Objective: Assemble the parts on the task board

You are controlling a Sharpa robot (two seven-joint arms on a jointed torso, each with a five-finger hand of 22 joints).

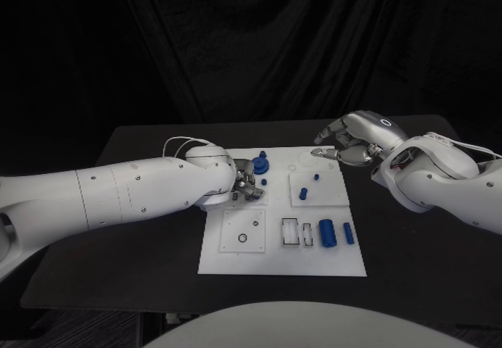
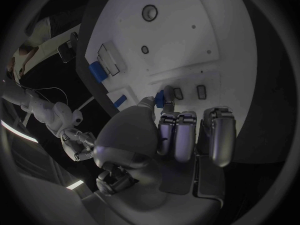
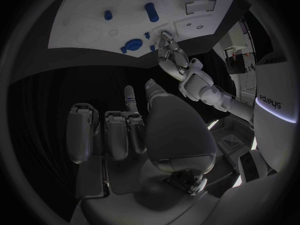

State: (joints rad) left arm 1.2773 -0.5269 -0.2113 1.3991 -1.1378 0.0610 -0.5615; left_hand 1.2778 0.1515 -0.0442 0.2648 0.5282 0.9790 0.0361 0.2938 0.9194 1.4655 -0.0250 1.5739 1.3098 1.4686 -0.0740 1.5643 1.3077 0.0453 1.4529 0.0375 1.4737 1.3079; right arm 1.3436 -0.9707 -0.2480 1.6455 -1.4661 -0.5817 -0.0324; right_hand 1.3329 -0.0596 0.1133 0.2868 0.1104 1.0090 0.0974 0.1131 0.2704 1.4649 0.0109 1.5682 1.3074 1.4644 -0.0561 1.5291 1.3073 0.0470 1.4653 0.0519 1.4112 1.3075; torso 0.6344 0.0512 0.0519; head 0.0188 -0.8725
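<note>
The task board (image 1: 282, 264), a white plate, lay flat mid-bench, its near edge closest to the head camera, on the black bench (image 1: 408, 246). Toward its near right portion lay a large blue cylinder (image 1: 327, 233) with a slimmer blue cylinder (image 1: 348, 233) just beside it, both next to two outlined rectangular slots (image 1: 297, 232). Farther back, a small blue peg (image 1: 303, 193) sat on a raised white sub-plate, and a blue knobbed part (image 1: 260, 161) stood near the board's far edge. The left hand (image 1: 246, 181) was over the board's left-middle area, just beside the knobbed part; in the left wrist view its fingers (image 2: 177, 135) were curled down toward the plate with a small blue part (image 2: 160, 99) at the thumb tip, apparently pinched, though the contact was partly hidden. The right hand (image 1: 350, 141) was at the board's far right corner, fingers bent inward; in the right wrist view its fingers (image 3: 119, 132) were curled over dark bench with nothing visible between them, so it read as closed and empty. That same view showed the board (image 3: 87, 35) well beyond the fingers, with the blue pieces on it and the left hand (image 3: 170, 52) held above the plate.
</note>
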